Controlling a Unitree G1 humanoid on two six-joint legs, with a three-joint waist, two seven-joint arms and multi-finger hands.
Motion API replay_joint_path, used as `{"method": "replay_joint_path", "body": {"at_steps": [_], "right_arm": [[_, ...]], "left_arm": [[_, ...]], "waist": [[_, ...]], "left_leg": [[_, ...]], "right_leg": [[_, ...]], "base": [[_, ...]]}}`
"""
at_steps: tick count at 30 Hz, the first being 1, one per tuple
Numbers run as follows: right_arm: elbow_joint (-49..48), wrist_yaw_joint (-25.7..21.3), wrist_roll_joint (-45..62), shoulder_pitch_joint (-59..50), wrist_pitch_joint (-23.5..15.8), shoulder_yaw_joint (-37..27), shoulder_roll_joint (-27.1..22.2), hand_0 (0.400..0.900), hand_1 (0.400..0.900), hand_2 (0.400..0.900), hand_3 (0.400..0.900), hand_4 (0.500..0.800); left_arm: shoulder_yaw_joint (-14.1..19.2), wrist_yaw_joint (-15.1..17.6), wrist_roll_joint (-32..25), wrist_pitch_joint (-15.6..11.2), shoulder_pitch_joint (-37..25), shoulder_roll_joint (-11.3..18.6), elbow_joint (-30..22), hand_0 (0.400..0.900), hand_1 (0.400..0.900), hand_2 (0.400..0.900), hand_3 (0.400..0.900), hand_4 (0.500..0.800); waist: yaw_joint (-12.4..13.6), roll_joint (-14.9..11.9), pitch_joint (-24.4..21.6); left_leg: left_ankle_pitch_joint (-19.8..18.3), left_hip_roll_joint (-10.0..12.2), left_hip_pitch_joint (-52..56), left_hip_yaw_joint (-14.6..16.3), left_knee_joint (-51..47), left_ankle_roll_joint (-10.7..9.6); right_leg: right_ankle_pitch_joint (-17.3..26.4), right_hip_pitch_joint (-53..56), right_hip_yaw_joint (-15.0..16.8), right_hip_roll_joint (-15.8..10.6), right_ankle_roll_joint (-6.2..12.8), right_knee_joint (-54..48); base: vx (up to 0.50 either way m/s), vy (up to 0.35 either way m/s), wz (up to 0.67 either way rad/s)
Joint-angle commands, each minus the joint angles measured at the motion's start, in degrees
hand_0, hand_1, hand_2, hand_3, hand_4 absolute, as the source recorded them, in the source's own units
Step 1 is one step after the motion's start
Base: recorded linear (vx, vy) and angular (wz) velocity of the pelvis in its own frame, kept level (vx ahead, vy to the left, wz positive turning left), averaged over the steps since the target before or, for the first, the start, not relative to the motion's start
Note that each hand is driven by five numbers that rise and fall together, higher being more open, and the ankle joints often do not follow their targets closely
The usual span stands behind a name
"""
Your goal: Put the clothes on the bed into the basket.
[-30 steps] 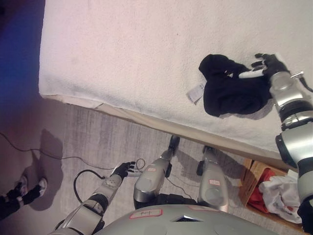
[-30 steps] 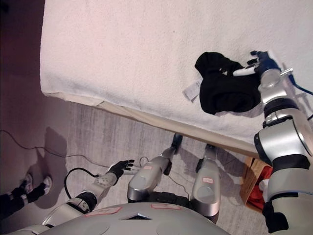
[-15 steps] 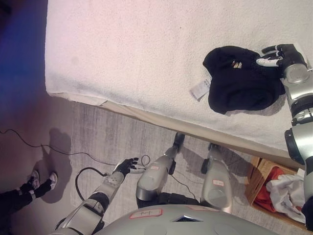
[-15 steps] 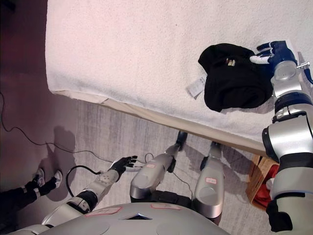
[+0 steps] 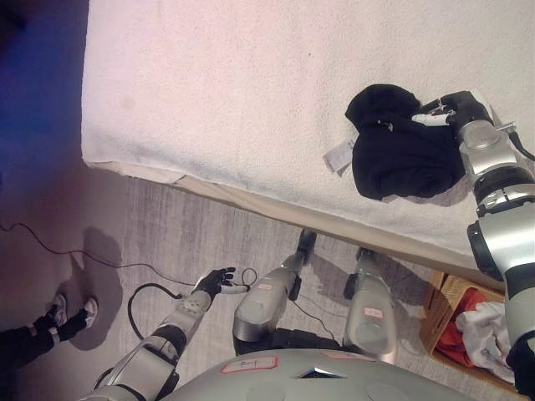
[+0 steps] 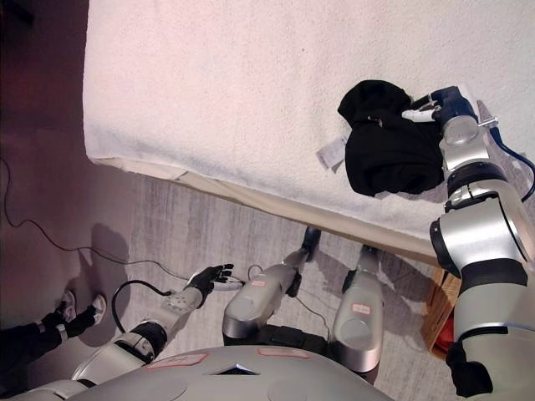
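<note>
Now the right hand (image 5: 447, 111) has closed in since half a second ago, its fingers curling into the top edge of the black garment (image 5: 399, 146) and pinching the cloth. It lies bunched on the white bed (image 5: 251, 92), near the front edge, white tag (image 5: 338, 157) showing. Down low, the left hand (image 5: 213, 283) hangs over the floor (image 5: 184, 234), fingers loosely spread. At the lower right sits the basket (image 5: 443, 305), clothes already inside.

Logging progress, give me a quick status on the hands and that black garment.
Right hand at black garment on the bed, grip unclear. Left hand open, low over the floor. Basket lower right, nothing blocking.
</note>
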Motion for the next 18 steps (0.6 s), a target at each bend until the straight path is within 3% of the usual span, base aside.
{"method": "replay_joint_path", "body": {"at_steps": [1, 8, 13, 14, 15, 18], "right_arm": [[1.94, 0.41, 1.42, -1.68, -1.18, 3.17, 3.70, 0.400, 0.400, 0.400, 0.400, 0.500], [1.55, 0.56, 0.23, -2.44, -0.90, 4.47, 4.07, 0.400, 0.400, 0.400, 0.400, 0.500], [-0.44, 1.16, -4.28, -4.73, -1.01, 8.47, 3.37, 0.400, 0.400, 0.400, 0.400, 0.500], [-0.44, 1.16, -4.28, -4.73, -1.02, 8.47, 3.38, 0.400, 0.400, 0.400, 0.400, 0.500], [-1.26, 1.32, -4.82, -5.43, -1.01, 9.12, 2.94, 0.400, 0.400, 0.400, 0.400, 0.500], [-0.30, 1.91, -6.99, -7.31, -0.84, 10.78, 2.97, 0.400, 0.400, 0.400, 0.400, 0.500]], "left_arm": [[-1.67, 1.86, -0.97, 1.21, -0.02, 3.63, 6.77, 0.900, 0.900, 0.900, 0.900, 0.800], [-0.80, 2.02, -0.53, 1.55, -1.21, 3.87, 9.15, 0.900, 0.900, 0.900, 0.900, 0.800], [1.22, 1.84, 0.40, 1.83, -1.68, 4.89, 11.89, 0.900, 0.900, 0.900, 0.900, 0.800], [1.22, 1.84, 0.40, 1.82, -1.68, 4.89, 11.89, 0.900, 0.900, 0.900, 0.900, 0.800], [2.08, 1.76, 0.50, 1.97, -1.48, 5.18, 12.66, 0.900, 0.900, 0.900, 0.900, 0.800], [3.33, 1.61, 0.94, 2.36, -1.07, 6.06, 13.85, 0.900, 0.900, 0.900, 0.900, 0.800]], "waist": [[0.04, -4.34, -2.70], [-0.70, -7.30, -4.31], [-1.88, -12.47, -7.36], [-1.83, -12.48, -7.32], [-2.41, -14.49, -8.53], [-2.93, -16.83, -10.86]], "left_leg": [[-2.21, -2.20, -2.40, 3.50, 1.63, 2.00], [-3.21, -1.96, -1.20, 3.99, 2.24, 2.33], [-5.52, -1.14, 1.76, 6.43, 3.06, 2.81], [-5.53, -1.12, 1.82, 6.49, 3.04, 2.81], [-6.33, -0.54, 3.33, 7.66, 3.07, 2.93], [-7.73, 0.23, 6.11, 9.72, 2.93, 3.29]], "right_leg": [[-5.76, -1.11, 5.55, -4.18, 3.22, 5.96], [-5.66, 0.19, 6.04, -3.97, 3.20, 5.83], [-5.22, 2.19, 7.70, -2.78, 3.46, 5.24], [-5.22, 2.22, 7.77, -2.76, 3.46, 5.24], [-5.23, 2.92, 8.76, -2.19, 3.54, 5.21], [-5.37, 4.30, 10.30, -1.11, 3.71, 5.09]], "base": [[-0.01, 0.019, -0.07], [0.00, 0.010, -0.11], [0.02, 0.000, -0.36], [0.04, -0.020, -0.54], [0.03, -0.016, -0.55], [0.06, -0.012, -0.61]]}}
